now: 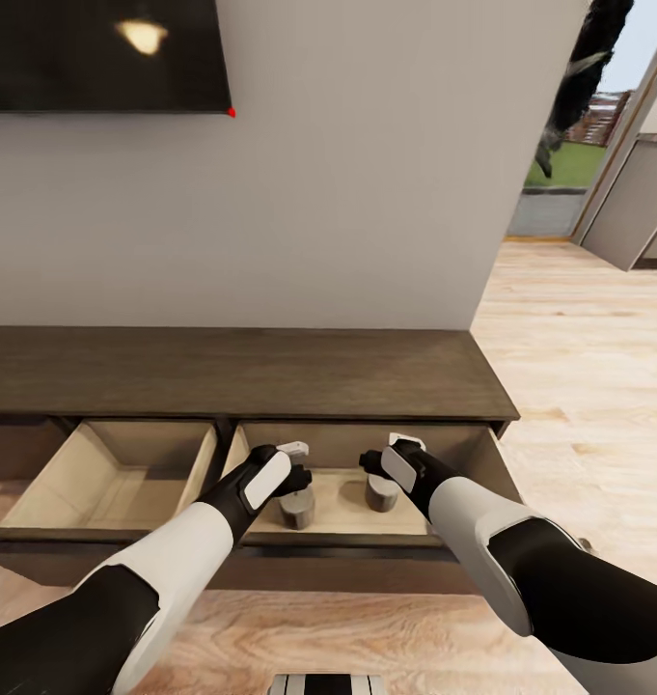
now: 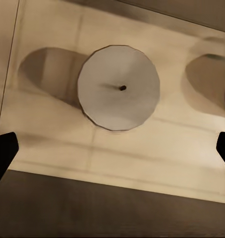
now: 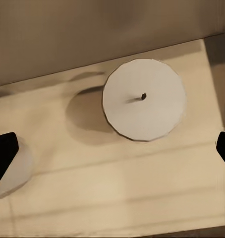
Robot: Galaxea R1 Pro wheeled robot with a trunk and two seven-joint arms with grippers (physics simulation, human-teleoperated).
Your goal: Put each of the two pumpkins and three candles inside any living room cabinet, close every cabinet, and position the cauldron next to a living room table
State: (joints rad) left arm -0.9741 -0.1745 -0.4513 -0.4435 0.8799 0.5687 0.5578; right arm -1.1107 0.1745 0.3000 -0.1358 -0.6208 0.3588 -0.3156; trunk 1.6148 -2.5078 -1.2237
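While both arms reach down into it, the head view shows the cabinet [image 1: 241,372] against the wall with two drawers pulled out. The left drawer [image 1: 116,473] shows a bare pale wood floor. The right drawer [image 1: 352,502] holds two candles: the left candle [image 1: 297,510] stands upright under the left gripper [image 1: 294,473], and the right candle [image 1: 381,494] stands upright under the right gripper [image 1: 386,463]. Each wrist covers its jaws here, and part of each candle is hidden behind them.

From the left wrist view, one candle [image 2: 118,88] is seen from above on the drawer floor, wick at its centre. Two dark fingertips [image 2: 3,151] sit at opposite edges of the picture, so the jaws stand wide and touch nothing. A second candle at the edge is cut off.

From the right wrist view, another candle [image 3: 143,99] stands near the drawer's back wall. The fingertips [image 3: 3,153] again sit far apart: jaws wide, holding nothing. A pale rounded shape beside one fingertip is blurred and cut off.
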